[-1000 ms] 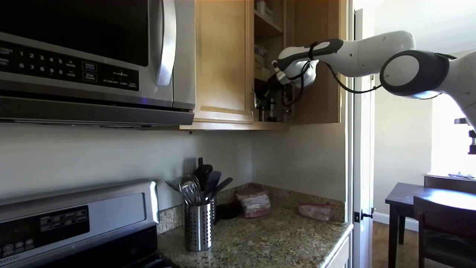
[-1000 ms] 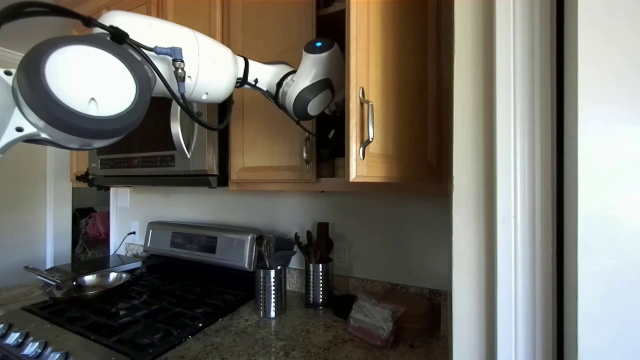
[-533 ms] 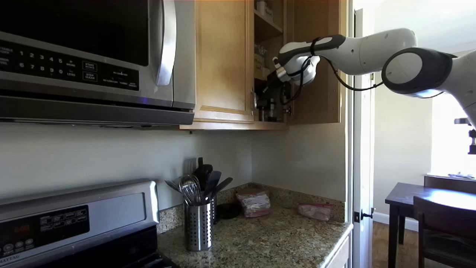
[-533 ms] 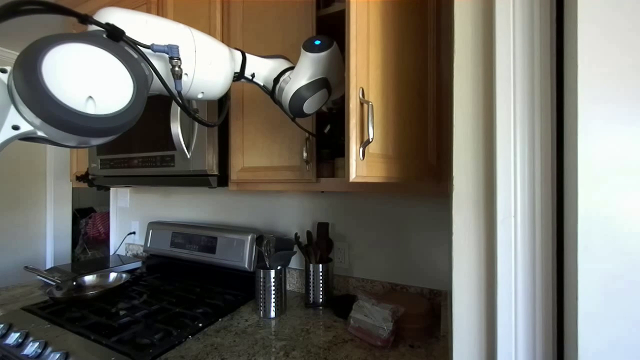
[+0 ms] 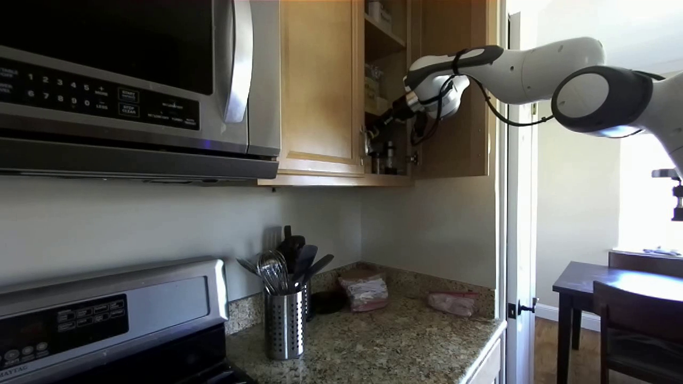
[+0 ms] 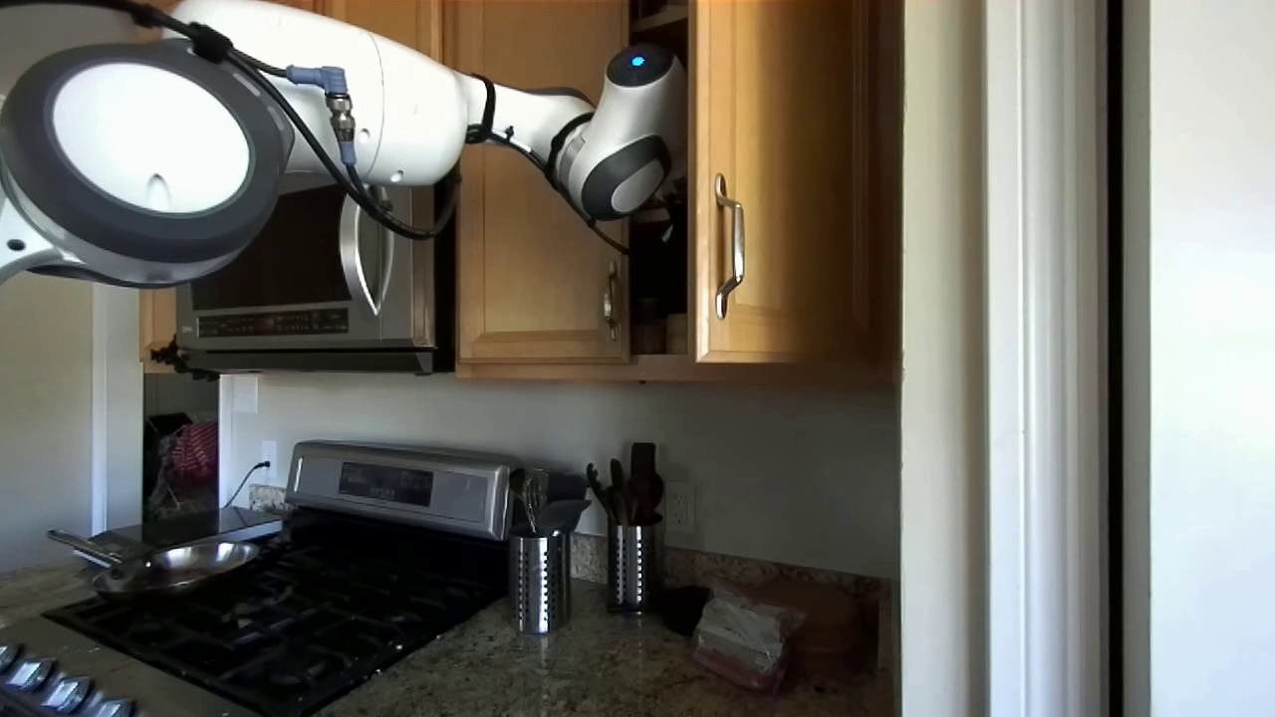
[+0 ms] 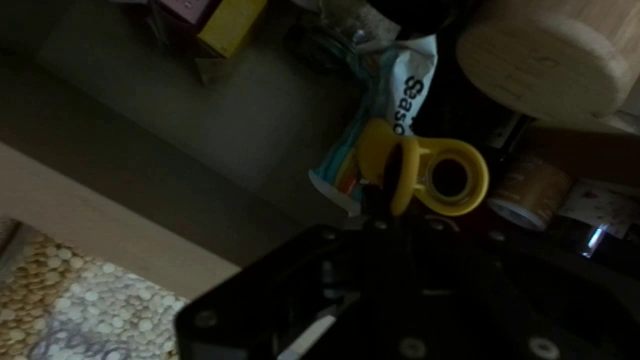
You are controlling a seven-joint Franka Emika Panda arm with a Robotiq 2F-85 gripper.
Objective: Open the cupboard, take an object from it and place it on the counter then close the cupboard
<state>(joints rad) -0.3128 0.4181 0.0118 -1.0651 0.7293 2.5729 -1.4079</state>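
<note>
Yellow piece (image 7: 411, 172), at the mouth of the cupboard (image 5: 320, 90), appears pinched between the narrowed tips of my hand (image 7: 392, 220). I judge it light, stiff plastic, smooth enough to slip but hardly fragile; the thin upright band (image 7: 410, 180) offers me a surer hold than the hollow ring (image 7: 480, 177), which may let it turn. Wrist view: ring, band and the bag (image 7: 417, 62) beyond are distinct. Both exterior views: the swung-out door (image 6: 797, 149), which I cannot make out from the wrist, with the worktop (image 5: 384, 341) below.
</note>
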